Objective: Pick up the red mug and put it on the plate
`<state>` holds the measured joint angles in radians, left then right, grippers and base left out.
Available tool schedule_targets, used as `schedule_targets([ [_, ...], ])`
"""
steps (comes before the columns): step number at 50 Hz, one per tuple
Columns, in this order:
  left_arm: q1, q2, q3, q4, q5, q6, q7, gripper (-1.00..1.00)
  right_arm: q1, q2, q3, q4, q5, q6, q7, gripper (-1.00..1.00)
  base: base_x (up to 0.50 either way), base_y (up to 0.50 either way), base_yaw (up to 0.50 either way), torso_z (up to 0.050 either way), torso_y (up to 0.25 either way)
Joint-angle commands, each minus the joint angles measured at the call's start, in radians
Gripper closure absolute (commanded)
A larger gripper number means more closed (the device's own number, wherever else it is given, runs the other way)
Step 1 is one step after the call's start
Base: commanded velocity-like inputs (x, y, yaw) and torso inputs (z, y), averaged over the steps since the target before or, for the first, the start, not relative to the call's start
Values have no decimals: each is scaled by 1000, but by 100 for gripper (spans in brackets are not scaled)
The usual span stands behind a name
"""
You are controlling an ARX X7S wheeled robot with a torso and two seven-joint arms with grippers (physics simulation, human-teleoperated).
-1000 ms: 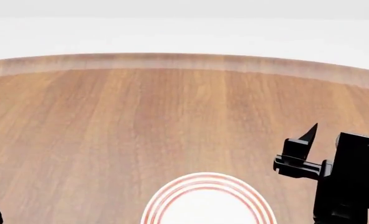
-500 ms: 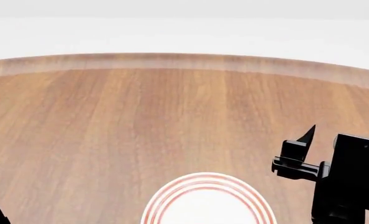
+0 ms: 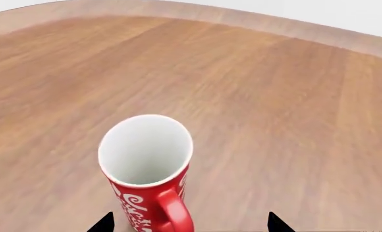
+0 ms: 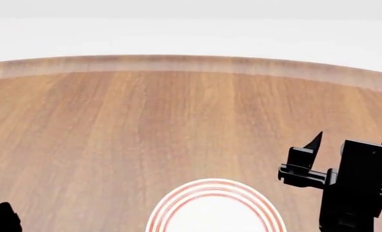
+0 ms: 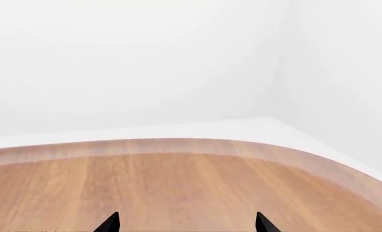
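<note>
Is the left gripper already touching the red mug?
Apart. In the left wrist view, both fingertips of the left gripper stand wide of the red mug, with bare table showing on each side of it.

Worktop (image 4: 178,125): wood grain, brown, boards running toward the far edge; fills the middle and lower frame in the head view. Far edge curved, with a paler band along it. Beyond it, upper frame, plain white floor and wall (image 5: 133,63); a wall corner shows at upper right in the right wrist view.
</note>
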<state>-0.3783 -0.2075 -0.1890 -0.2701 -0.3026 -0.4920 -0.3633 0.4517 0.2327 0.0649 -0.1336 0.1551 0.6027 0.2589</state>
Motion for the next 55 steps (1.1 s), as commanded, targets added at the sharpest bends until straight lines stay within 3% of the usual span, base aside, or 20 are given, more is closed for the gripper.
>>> schedule_targets([
  [1, -62, -8, 7, -116, -3, 9, 15, -100, 1, 1, -6, 6, 4, -4, 2, -100, 0, 0, 0, 0, 0],
  [55, -228, -33, -20, -504, -28, 62, 43, -100, -2, 6, -31, 58, 19, -39, 12, -100, 0, 0, 0, 0, 0],
])
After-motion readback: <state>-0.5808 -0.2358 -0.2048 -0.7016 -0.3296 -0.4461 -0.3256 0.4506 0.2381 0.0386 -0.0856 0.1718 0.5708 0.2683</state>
